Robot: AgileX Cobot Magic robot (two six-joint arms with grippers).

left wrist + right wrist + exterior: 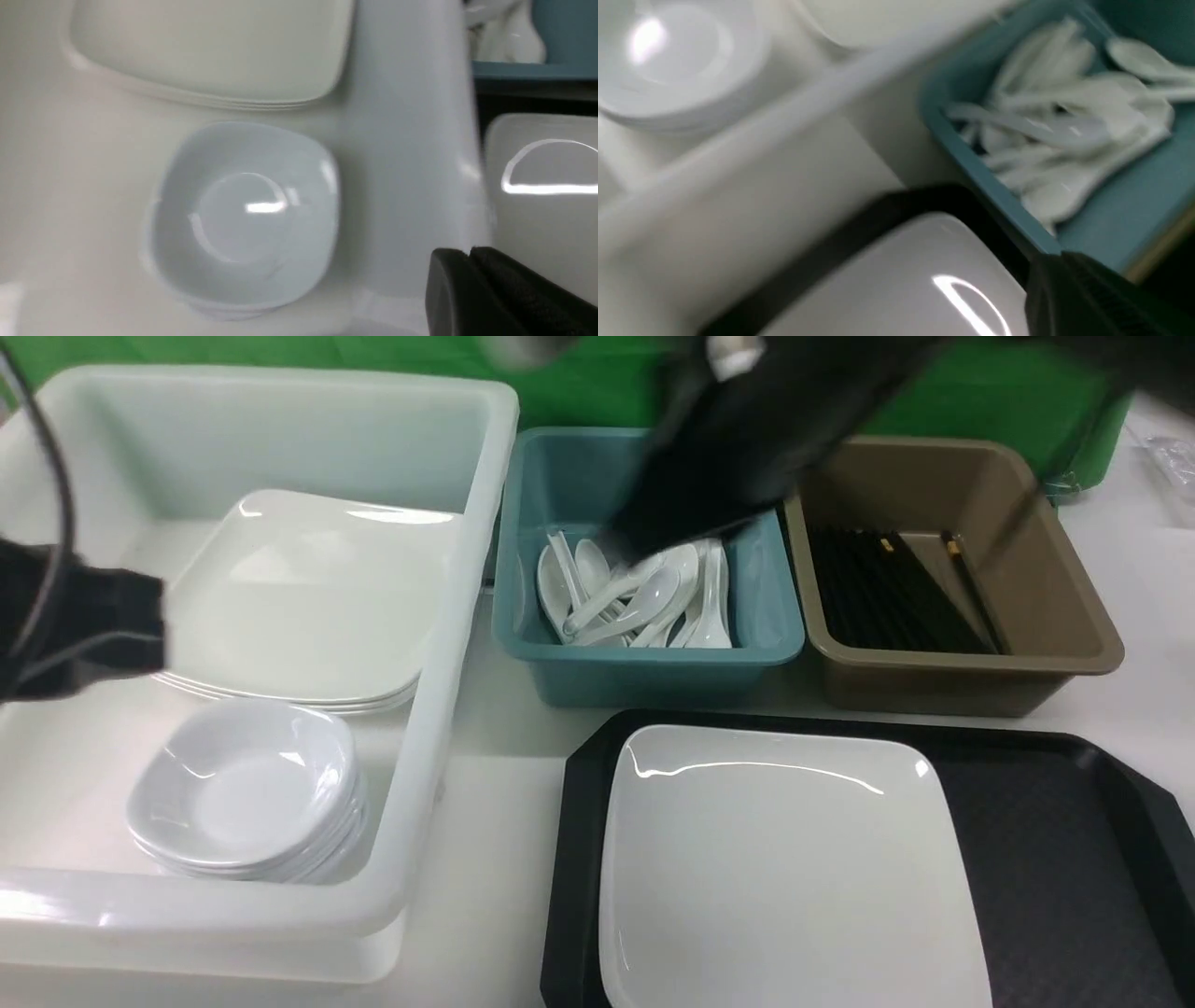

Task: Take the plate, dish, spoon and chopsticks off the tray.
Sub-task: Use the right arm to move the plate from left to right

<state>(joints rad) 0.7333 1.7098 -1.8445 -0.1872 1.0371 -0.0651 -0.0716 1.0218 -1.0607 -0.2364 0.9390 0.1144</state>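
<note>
On tray (1055,859), you see one plate (784,868); beyond, one teal bin (653,663) of spoons (644,602), one brown bin (934,683) of chopsticks (882,593). Your left pincer (469,261), right pincer (1059,266): both pressed together.

Backdrop: green cloth (1008,401), stretched across the far side, plain, unpatterned. Furniture: white tabletop (499,840), smooth, matte, visible at centre and along the right edge. Lighting: bright, even, from above; soft, short shadows.

Lab-like dish-sorting bench; green backdrop (990,411); white table (495,831); teal bin (653,672) of spoons (644,602); white tub (280,429) of plates (308,588)
</note>
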